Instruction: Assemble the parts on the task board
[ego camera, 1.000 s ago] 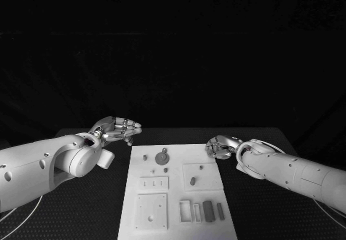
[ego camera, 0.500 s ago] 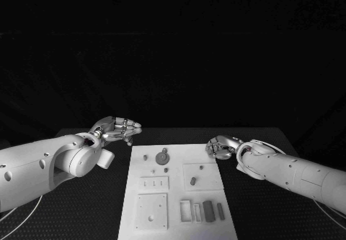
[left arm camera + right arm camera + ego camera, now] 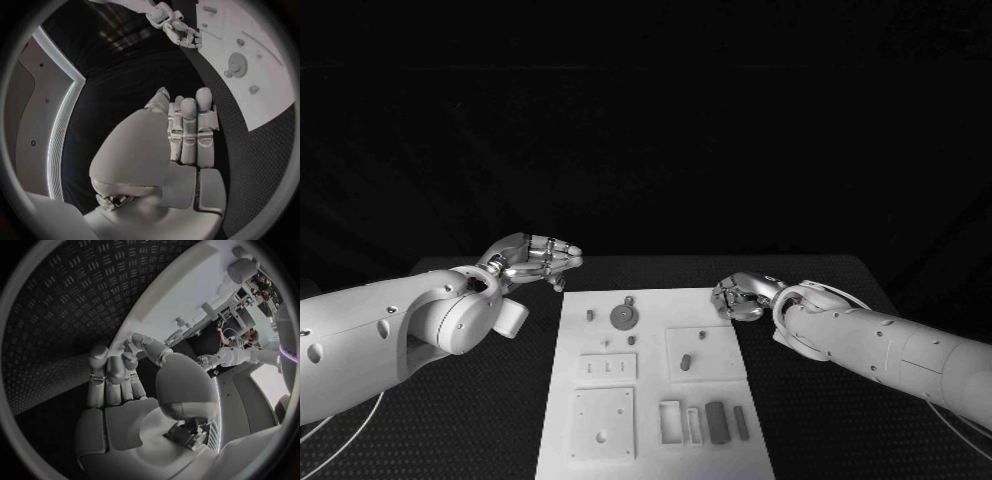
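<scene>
Both hands (image 3: pixel 538 258) (image 3: pixel 741 297) hover curled beside the task board (image 3: pixel 656 400).

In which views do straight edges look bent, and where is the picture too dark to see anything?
Left wrist view: the task board has a curved edge, fisheye distortion. Right wrist view: the board's edge bends too, and the table's tread pattern warps. Head view: the board keeps straight edges; everything beyond the table's far edge is black, with no detail.

Black textured table (image 3: pixel 473 440), dark backdrop behind it, possibly a curtain, pale wall panel (image 3: pixel 28 115) at the side
</scene>
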